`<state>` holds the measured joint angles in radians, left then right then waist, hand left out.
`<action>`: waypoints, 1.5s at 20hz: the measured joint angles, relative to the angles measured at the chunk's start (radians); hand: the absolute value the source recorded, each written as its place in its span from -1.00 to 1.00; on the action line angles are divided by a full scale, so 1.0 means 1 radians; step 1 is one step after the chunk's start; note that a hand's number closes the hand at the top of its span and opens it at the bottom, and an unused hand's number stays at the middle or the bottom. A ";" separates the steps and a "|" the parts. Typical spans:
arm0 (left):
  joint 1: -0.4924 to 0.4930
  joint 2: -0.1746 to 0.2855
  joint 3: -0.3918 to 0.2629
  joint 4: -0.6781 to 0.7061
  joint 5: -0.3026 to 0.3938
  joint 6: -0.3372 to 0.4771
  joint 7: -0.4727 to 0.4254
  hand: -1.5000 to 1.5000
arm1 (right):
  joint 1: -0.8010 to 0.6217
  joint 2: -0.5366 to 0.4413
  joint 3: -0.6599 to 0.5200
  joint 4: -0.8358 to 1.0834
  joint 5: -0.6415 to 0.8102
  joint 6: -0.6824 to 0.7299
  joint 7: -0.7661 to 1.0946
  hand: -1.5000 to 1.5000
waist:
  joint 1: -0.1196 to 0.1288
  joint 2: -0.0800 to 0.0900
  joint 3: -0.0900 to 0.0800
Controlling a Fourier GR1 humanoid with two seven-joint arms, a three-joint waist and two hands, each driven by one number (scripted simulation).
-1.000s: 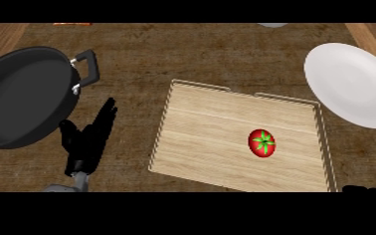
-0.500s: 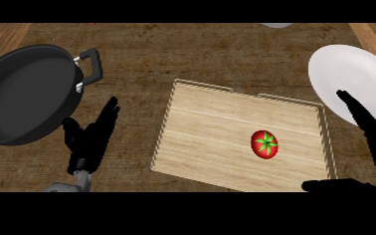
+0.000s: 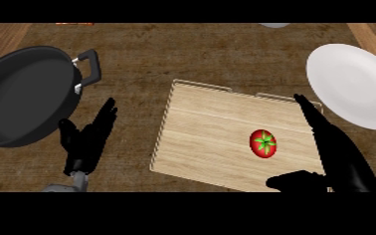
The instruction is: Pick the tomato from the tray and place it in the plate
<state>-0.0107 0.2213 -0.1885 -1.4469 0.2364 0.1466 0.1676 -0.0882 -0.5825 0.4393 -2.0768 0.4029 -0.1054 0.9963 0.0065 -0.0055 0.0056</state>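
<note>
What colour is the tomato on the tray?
The tomato is red with a green top; head view.

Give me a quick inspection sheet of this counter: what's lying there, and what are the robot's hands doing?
Surface: brown wooden counter.
Job's things: red tomato lies on the pale wooden tray; white plate to the tray's right, bare where visible.
Clutter: black pan at left.
Robot hands: right robot hand open over the tray's right edge, beside the tomato, not touching it; left robot hand open, resting at lower left.
Cables: nothing seen.
Surroundings: pale item and orange item, cut off at top edge, unidentifiable.
</note>
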 measured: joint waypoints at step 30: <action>0.011 -0.065 0.051 -0.007 -0.076 -0.032 0.007 0.00 | -0.050 0.236 0.029 0.349 0.253 0.177 -0.121 1.00 | -0.004 -0.003 -0.001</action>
<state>0.0006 0.1561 -0.1373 -1.4540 0.1608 0.1146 0.1741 -0.1386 -0.3460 0.4681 -1.7276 0.6562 0.0716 0.8751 0.0022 -0.0086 0.0041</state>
